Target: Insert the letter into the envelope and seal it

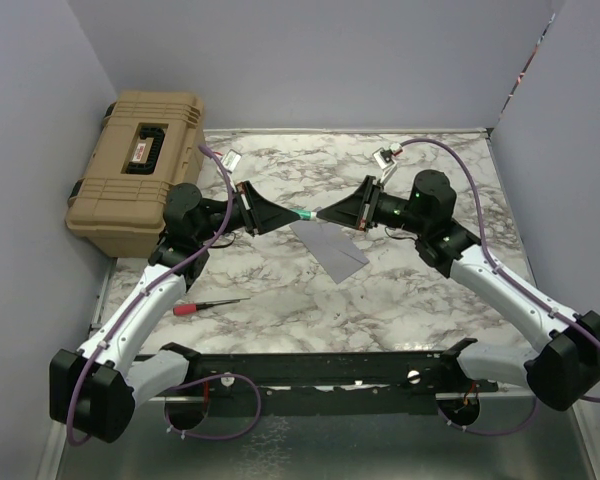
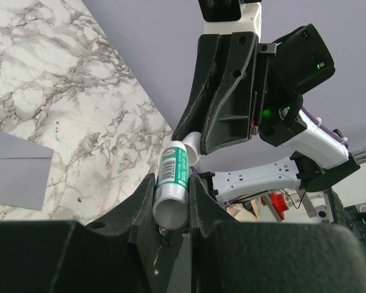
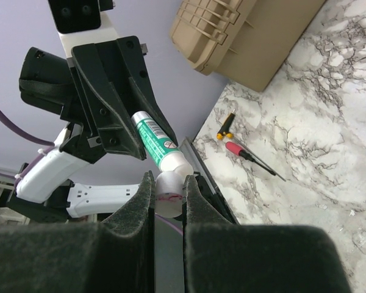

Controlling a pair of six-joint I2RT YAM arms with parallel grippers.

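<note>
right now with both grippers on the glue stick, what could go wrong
1. The right gripper pinches only the white cap end of the glue stick; a pull may slip off it.
2. If the left gripper loses its hold, the stick could drop and smear the envelope lying just below.

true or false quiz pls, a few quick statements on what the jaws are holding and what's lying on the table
1. The left jaws and right jaws both grip one glue stick, held up between them. True.
2. The envelope hangs from the right jaws. False: it lies flat on the table, below the glue stick.
3. A red-handled screwdriver lies on the table near the left arm. True.
4. The tan case stands with its lid open. False: the lid is shut.
</note>
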